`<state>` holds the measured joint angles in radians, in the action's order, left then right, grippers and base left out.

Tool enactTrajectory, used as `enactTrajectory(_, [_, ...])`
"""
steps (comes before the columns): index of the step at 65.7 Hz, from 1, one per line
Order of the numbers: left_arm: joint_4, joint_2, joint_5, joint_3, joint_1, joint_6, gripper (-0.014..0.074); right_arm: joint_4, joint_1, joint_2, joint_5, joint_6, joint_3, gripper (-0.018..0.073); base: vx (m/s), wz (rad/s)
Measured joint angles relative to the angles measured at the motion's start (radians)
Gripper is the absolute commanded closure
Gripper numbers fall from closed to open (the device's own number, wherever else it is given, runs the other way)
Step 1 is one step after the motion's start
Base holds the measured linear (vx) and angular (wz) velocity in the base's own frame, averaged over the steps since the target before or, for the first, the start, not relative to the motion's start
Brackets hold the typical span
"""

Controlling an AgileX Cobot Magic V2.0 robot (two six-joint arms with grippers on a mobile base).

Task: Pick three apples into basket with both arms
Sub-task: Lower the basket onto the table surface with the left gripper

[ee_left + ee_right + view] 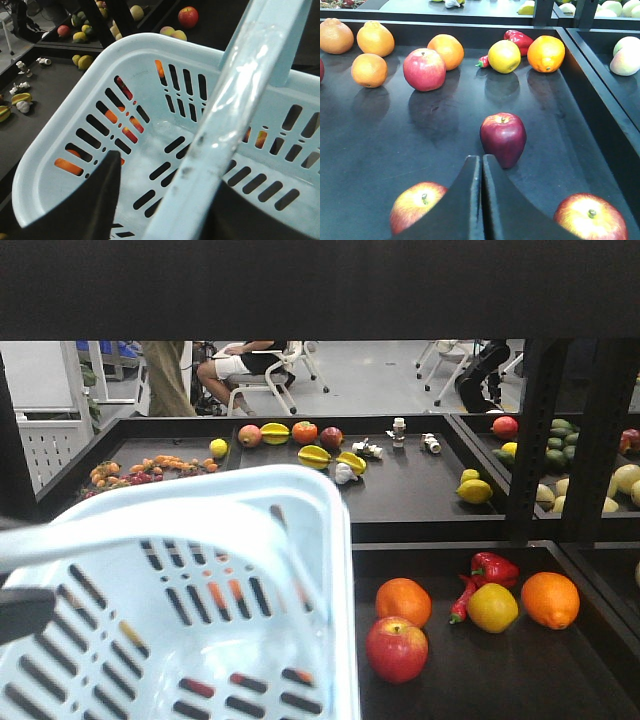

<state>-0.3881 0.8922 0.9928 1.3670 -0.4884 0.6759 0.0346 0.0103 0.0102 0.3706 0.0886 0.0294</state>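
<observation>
My right tool (481,160) is pressed together low over the tray (370,150), apples (415,206) at its near edge either side, another apple (503,136) just ahead. Left tool (165,210) pinches the basket (60,130) handle (250,75).

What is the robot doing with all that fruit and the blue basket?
It is collecting apples. The left gripper holds the basket by its handle, and no apple shows inside yet. The right gripper is shut and empty, hovering over the black tray just short of a dark red apple. The others lie near the oranges or at the tray's near edge.
</observation>
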Motion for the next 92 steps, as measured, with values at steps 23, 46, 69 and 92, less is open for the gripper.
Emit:
enactTrajectory(23, [0.043, 0.402, -0.157, -0.004, 0.000, 0.072, 0.0604, 0.000, 0.000, 0.000, 0.000, 0.000, 0.000, 0.0564, 0.00, 0.00])
enactTrajectory(46, [0.052, 0.602, -0.272, -0.008, 0.000, 0.117, 0.0602, 0.000, 0.000, 0.000, 0.000, 0.000, 0.000, 0.0564, 0.00, 0.00])
enactTrajectory(69, [0.042, 0.721, -0.287, -0.008, 0.000, 0.172, 0.0580, 0.000, 0.000, 0.000, 0.000, 0.000, 0.000, 0.0564, 0.00, 0.00])
enactTrajectory(92, [-0.146, 0.851, -0.323, -0.008, 0.000, 0.296, 0.0524, 0.000, 0.000, 0.000, 0.000, 0.000, 0.000, 0.0564, 0.00, 0.00])
